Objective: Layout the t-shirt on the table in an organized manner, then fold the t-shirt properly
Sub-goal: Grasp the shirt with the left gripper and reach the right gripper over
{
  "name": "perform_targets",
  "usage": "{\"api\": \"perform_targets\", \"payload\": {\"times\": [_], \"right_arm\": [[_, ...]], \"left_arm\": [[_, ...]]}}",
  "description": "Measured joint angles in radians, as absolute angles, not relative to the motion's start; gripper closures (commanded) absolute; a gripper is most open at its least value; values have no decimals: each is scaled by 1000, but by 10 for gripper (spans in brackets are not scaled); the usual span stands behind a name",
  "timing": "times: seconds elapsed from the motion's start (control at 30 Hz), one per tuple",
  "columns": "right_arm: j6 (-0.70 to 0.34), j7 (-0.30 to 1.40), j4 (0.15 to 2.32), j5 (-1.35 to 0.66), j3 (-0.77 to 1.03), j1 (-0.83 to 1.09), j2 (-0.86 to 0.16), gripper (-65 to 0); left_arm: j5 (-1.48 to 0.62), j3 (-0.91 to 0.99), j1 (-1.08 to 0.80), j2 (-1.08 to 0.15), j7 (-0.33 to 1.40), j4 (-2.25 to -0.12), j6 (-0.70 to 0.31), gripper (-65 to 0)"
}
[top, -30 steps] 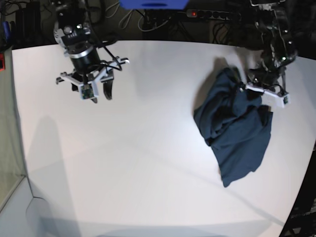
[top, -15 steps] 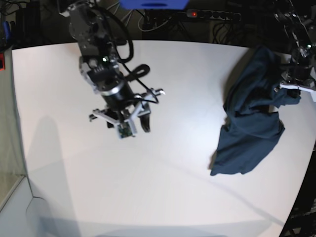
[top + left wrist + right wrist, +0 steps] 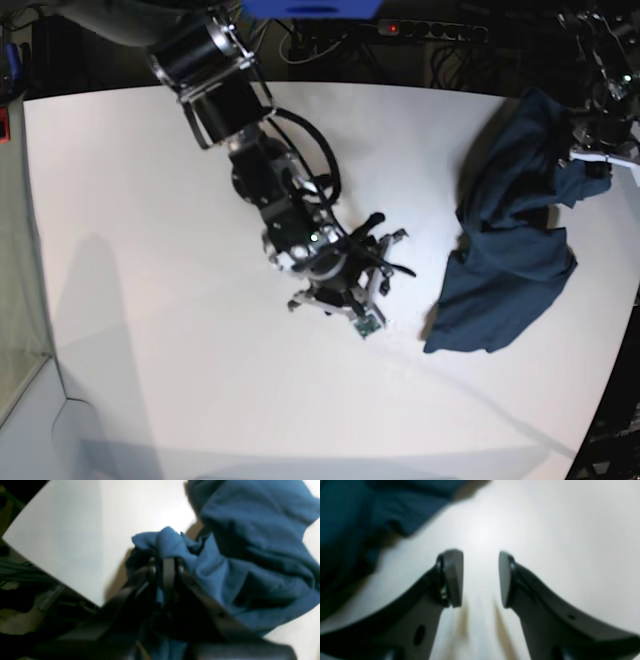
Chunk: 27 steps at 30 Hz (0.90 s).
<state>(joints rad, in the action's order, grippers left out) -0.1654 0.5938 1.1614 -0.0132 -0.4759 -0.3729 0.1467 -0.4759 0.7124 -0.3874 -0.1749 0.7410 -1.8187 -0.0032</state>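
The t-shirt (image 3: 510, 250), soft and limp, droops in a crumpled heap toward the desk (image 3: 150, 250). Left to right: the right pincer (image 3: 372, 290) hovers part-open and empty beside its lower hem; the left pincer (image 3: 600, 160) pinches a raised fold. A free hem corner looks best to grab.

Along the top of the base view we see a dark strip behind the white surface, crowded with tangled cables (image 3: 300, 45). A power strip (image 3: 432, 31) with a red light lies at top centre, and a blue object (image 3: 312, 8) sits at the top edge. A small red item (image 3: 4, 126) shows at far left. At lower left we see a pale grey floor (image 3: 25, 425).
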Motion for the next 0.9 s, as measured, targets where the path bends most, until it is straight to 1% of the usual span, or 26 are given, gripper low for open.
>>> {"api": "perform_targets", "payload": {"times": [0.1, 0.2, 0.27, 0.4, 0.53, 0.63, 0.9], "right_arm": [[-164, 490, 1010, -174, -473, -465, 144, -265], [-165, 456, 859, -279, -471, -567, 147, -304], [-161, 421, 800, -332, -469, -605, 147, -323], [-161, 400, 786, -357, -475, -587, 148, -327], [-162, 401, 796, -356, -476, -543, 145, -326], [-162, 395, 874, -355, -501, -508, 145, -325], [-167, 407, 1161, -370, -708, -352, 148, -324]], "left_arm": [[-480, 710, -387, -172, 735, -1819, -4, -4], [-474, 700, -397, -173, 731, -1819, -3, -4], [-471, 646, -405, -188, 736, -1818, -3, -4], [-481, 501, -404, -234, 734, -1818, -4, -4], [-478, 444, -388, -252, 742, -1818, -4, -4], [-477, 443, -376, -253, 729, -1818, -4, -4], [-484, 376, -351, -249, 736, -1817, -4, -4]]}}
